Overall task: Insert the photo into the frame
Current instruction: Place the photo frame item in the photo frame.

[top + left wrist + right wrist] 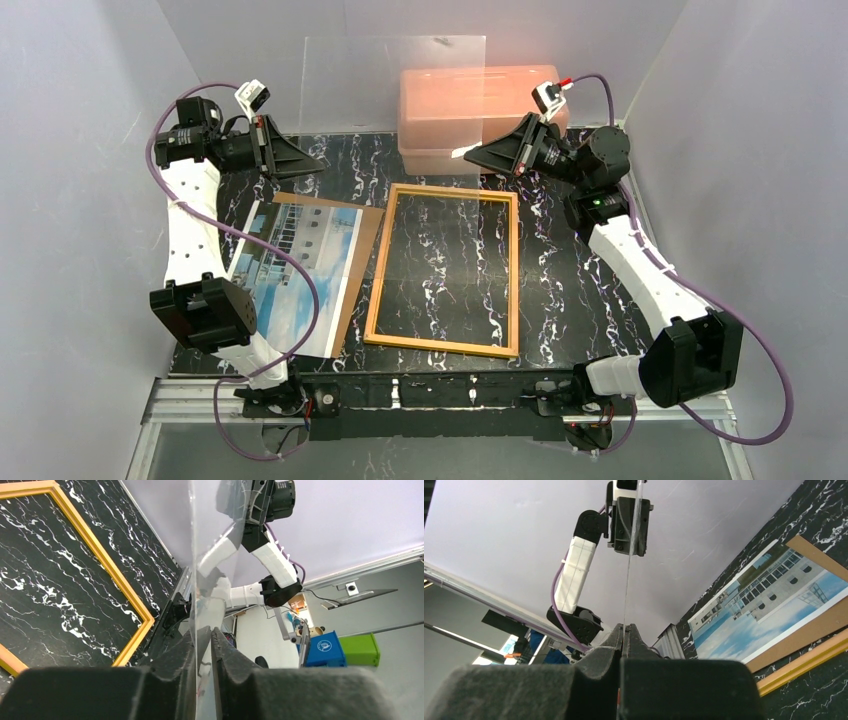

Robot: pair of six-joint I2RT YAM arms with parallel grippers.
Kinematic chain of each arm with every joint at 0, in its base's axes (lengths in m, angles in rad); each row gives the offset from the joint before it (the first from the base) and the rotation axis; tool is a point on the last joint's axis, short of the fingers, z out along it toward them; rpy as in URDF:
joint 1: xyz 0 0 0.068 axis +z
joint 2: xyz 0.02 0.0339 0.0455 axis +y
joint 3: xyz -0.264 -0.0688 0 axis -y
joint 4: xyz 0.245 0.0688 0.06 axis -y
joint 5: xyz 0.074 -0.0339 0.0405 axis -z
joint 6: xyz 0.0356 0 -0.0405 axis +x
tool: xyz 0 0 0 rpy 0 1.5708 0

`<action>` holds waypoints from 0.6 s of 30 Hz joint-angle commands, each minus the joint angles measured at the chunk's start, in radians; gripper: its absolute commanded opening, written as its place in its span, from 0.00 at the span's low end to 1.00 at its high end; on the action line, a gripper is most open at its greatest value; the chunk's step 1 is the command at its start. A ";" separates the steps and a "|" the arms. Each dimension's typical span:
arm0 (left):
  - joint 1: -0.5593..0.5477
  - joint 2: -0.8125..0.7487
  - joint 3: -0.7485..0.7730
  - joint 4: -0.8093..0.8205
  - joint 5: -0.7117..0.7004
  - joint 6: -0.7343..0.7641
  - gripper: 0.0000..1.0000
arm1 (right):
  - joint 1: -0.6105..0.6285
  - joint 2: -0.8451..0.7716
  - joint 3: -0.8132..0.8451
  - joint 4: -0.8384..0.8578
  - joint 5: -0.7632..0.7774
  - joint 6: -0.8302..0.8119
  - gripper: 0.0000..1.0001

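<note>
guessing this is the pane step: right claw (625,627) is clamped on the clear rectangular plastic pane (390,85), left claw (202,630) straddles its other edge, can't tell if it's pinching; the empty yellow-orange rectangular frame (440,347) lies flat below and between the claws, the sky-and-building paper photo (290,265) below the left one; next move probably needs both arms lowering it level together

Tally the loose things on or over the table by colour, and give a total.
Yellow-orange: 1, the frame
Blue and white: 1, the photo
Brown: 1, the backing board
Clear: 1, the pane
Salmon-pink: 1, the box
Total: 5
</note>
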 commanded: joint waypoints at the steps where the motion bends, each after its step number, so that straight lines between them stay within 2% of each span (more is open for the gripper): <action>1: -0.008 -0.037 -0.006 0.005 0.097 -0.004 0.07 | 0.003 -0.045 -0.013 -0.037 0.040 -0.060 0.08; 3: -0.008 -0.037 -0.012 0.012 0.089 -0.004 0.00 | 0.002 -0.052 -0.022 -0.036 0.040 -0.058 0.13; 12: -0.014 -0.043 -0.029 0.029 0.044 -0.045 0.00 | 0.043 -0.057 -0.058 0.011 0.060 -0.033 0.28; 15: -0.016 -0.059 -0.054 0.088 0.037 -0.096 0.00 | 0.064 -0.052 -0.066 0.009 0.079 -0.037 0.37; 18: -0.017 -0.076 -0.085 0.154 0.032 -0.148 0.00 | 0.083 -0.046 -0.075 -0.002 0.096 -0.046 0.34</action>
